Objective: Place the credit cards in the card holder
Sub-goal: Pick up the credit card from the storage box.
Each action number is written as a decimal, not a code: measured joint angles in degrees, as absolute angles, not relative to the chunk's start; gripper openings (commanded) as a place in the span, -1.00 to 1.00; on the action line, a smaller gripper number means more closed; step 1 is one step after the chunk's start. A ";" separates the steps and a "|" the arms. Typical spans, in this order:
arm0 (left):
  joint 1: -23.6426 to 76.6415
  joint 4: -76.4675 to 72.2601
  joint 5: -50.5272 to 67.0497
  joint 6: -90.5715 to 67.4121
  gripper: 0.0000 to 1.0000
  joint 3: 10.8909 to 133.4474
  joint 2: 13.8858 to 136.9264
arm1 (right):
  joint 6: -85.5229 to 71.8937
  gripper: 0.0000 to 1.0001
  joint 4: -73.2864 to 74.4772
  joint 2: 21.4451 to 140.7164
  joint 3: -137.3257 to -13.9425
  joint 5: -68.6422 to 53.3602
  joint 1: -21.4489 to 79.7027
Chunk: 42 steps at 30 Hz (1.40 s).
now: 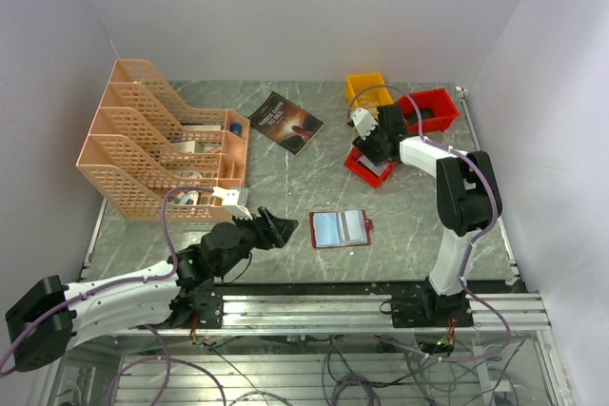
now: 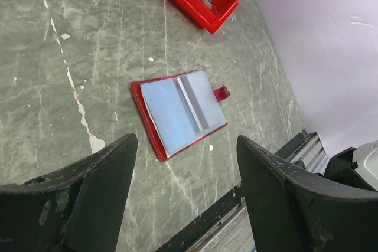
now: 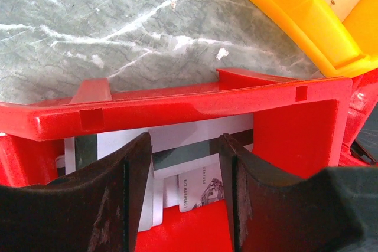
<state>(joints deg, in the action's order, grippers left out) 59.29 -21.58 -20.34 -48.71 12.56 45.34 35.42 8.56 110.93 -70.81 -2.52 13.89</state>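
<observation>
The card holder (image 1: 340,228) lies open and flat on the grey marble table, dark red with pale clear pockets. In the left wrist view the card holder (image 2: 177,113) sits just ahead of my left gripper (image 2: 186,175), which is open and empty. In the top view my left gripper (image 1: 276,225) is just left of the holder. My right gripper (image 1: 369,143) reaches down into a red bin (image 1: 360,174). In the right wrist view my right gripper (image 3: 184,175) is open, with its jaws on either side of several white credit cards (image 3: 189,140) lying in the red bin (image 3: 177,110).
An orange file rack (image 1: 162,145) stands at the back left. A dark book (image 1: 285,121) lies at the back centre. A yellow bin (image 1: 368,87) and a second red bin (image 1: 430,109) sit at the back right. The yellow bin (image 3: 307,16) holds a card. A metal rail (image 1: 381,301) runs along the near edge.
</observation>
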 measured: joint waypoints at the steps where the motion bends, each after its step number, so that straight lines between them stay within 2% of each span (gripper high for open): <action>1: 59.29 -21.56 -20.34 -48.73 0.58 12.56 45.39 | 35.55 0.00 8.40 110.93 -70.72 -2.50 13.93; 18: 59.29 -22.02 -20.32 -48.73 0.58 12.56 46.54 | 38.00 -0.26 3.86 107.02 -65.25 2.11 14.81; 42: 59.29 -22.44 -20.32 -48.97 0.57 12.56 46.46 | 38.13 -0.56 -0.19 103.33 -65.01 6.76 14.22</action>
